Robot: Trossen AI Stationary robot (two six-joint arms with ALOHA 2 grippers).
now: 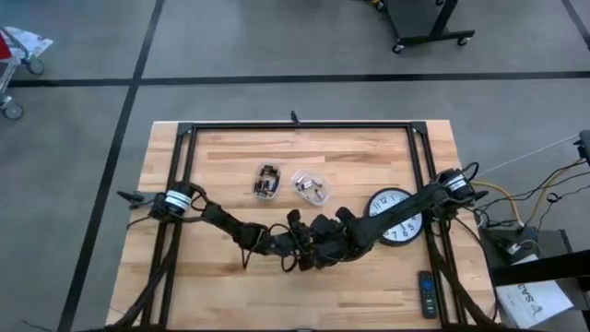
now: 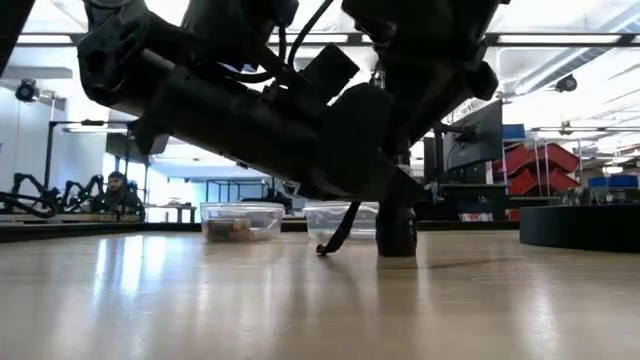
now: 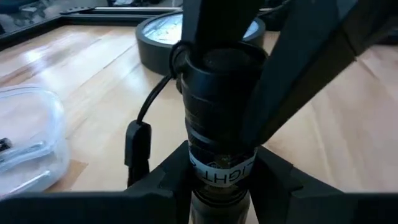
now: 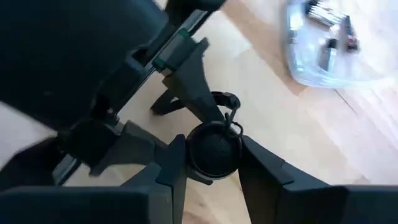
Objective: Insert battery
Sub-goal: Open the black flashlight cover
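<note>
The flashlight [image 3: 219,118] stands upright on the bench [image 1: 369,277], near the wall clock [image 1: 396,218]. Its white band reads "LIGHT" in the left wrist view only. The left pincer [image 3: 217,186] is clamped on the lower body. The right pincer [image 4: 213,163] grips the dark top end, shown in both wrist views. Two clear containers [image 1: 288,184] lie beyond the flashlight, with small items inside.
</note>
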